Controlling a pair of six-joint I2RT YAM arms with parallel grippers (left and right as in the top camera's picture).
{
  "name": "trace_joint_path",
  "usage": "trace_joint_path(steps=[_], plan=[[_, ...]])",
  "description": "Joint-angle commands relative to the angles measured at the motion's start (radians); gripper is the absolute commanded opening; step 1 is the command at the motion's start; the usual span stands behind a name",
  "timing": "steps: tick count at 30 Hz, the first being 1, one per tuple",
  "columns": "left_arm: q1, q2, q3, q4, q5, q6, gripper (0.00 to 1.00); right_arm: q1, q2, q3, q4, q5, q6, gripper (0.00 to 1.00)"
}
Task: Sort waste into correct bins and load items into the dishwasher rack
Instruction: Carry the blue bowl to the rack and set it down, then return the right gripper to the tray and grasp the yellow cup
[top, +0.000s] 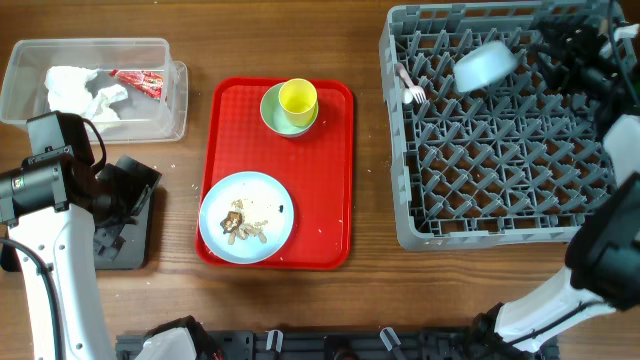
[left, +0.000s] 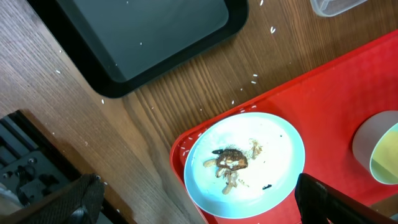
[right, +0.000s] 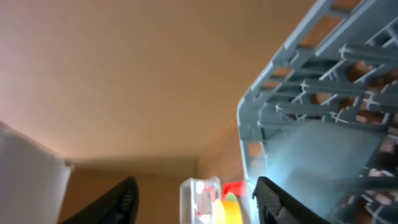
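A light blue plate (top: 246, 216) (left: 245, 165) with beige-brown food scraps (top: 241, 224) (left: 229, 163) lies on the red serving tray (top: 330, 180). A yellow cup (top: 297, 98) stands in a pale green bowl (top: 274, 112) at the tray's back. My left gripper (top: 138, 186) (left: 199, 211) hangs open above the black tray (top: 122, 238) (left: 149, 37), holding nothing. The clear tub (top: 150, 50) holds white napkins (top: 82, 92) and a red wrapper (top: 138, 82). In the grey dishwasher rack (top: 500, 230) (right: 292, 74) sit a light blue bowl (top: 487, 63) (right: 323, 155) and a white fork (top: 412, 88). My right gripper (top: 548, 55) (right: 199, 205) is open beside the bowl.
The rack's upright pegs fill most of the right side. The clear tub (right: 199, 194) and yellow cup (right: 230, 210) show blurred in the distance in the right wrist view. Small white crumbs dot the wood near the black tray.
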Motion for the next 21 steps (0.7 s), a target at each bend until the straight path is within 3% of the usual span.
trace_joint_path(steps=[1, 6, 10, 13, 21], plan=[[0.005, -0.003, -0.004, -0.001, -0.017, -0.017, 1.0, -0.022, -0.154, 0.042, -0.16, 0.19, -0.175, 0.72], [0.005, -0.003, -0.004, -0.001, -0.017, -0.017, 1.0, -0.004, -0.286, 0.051, -0.352, 0.33, -0.346, 0.72], [0.005, -0.003, -0.004, -0.001, -0.017, -0.017, 1.0, 0.12, -0.346, 0.051, -0.627, 0.731, -0.568, 0.65], [0.005, -0.003, -0.004, -0.001, -0.017, -0.017, 1.0, 0.301, -0.346, 0.051, -0.752, 0.964, -0.674, 0.63], [0.005, -0.003, -0.004, -0.001, -0.017, -0.017, 1.0, 0.747, -0.346, 0.051, -0.668, 1.003, -0.684, 0.55]])
